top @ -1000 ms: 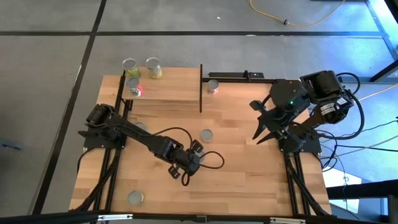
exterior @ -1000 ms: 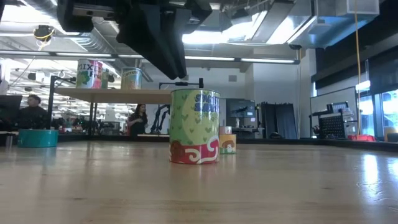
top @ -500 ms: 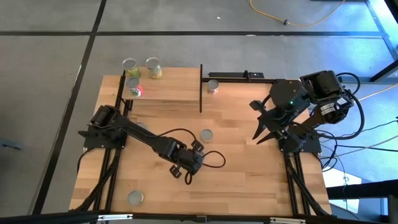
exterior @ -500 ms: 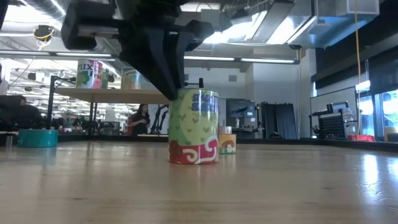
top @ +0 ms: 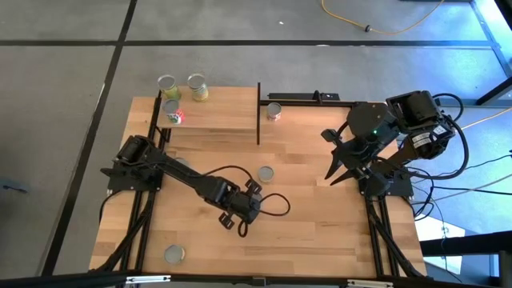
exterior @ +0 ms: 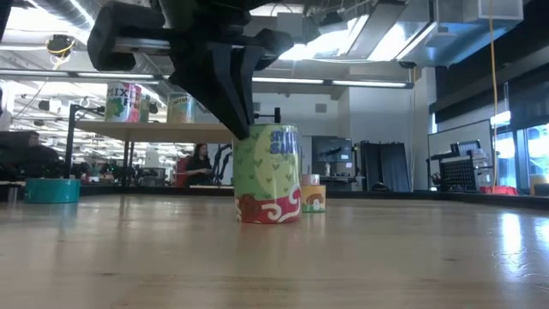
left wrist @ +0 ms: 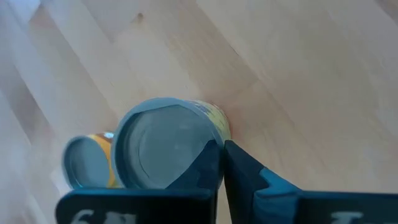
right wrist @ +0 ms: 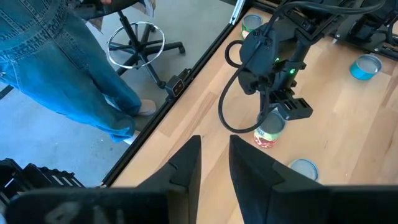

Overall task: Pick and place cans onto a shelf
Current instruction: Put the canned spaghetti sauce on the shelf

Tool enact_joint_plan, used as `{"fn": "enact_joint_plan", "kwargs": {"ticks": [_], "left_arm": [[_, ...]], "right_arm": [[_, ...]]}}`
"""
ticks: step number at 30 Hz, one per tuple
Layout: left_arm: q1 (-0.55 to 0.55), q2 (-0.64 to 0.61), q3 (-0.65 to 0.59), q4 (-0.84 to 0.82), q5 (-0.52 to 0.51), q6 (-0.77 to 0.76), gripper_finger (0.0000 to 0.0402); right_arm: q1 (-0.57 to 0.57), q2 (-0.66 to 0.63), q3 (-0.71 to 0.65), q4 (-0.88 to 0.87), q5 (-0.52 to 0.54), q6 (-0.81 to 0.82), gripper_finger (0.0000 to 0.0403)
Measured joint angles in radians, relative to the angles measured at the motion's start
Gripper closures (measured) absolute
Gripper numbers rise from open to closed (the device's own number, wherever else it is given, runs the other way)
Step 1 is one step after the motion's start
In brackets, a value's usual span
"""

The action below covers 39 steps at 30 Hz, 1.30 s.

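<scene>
The light-wood tabletop (top: 320, 232) is carrying the raised light-wood shelf (top: 220, 108) at its far edge, three tins already standing there. The left gripper (top: 254, 190) is sitting beside the green-labelled silver-topped can (exterior: 268, 174) mid-table, fingers nearly together, gripping the can's rim. The right gripper (top: 338, 164) is hanging parted, empty, well apart. A small yellow-labelled tin (exterior: 313, 197) is standing behind the can.

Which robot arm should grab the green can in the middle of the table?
Left. The left gripper hangs right at the green-labelled tin can with a silvery top. The right gripper waits farther off, by the light-wood table's right side.
</scene>
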Motion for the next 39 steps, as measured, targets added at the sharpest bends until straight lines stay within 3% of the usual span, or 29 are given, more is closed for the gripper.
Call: {"fn": "enact_joint_plan", "kwargs": {"ticks": [13, 18, 32, 39], "left_arm": [[0.0, -0.08, 0.032, -0.085, 0.016, -0.208, 0.04], [0.006, -0.116, 0.184, -0.273, -0.031, -0.317, 0.04], [0.141, -0.115, 0.673, -0.926, -0.279, -0.909, 0.0401], [0.262, -0.166, 0.723, -0.937, -0.263, -1.031, 0.0401]], "right_arm": [[0.0, 0.0, 0.0, 0.0, 0.0, 0.0, 0.0318], [0.0, 0.0, 0.0, 0.0, 0.0, 0.0, 0.0318], [0.0, 0.0, 0.0, 0.0, 0.0, -0.003, 0.0318], [0.0, 0.0, 0.0, 0.0, 0.0, -0.004, 0.0318]]}}
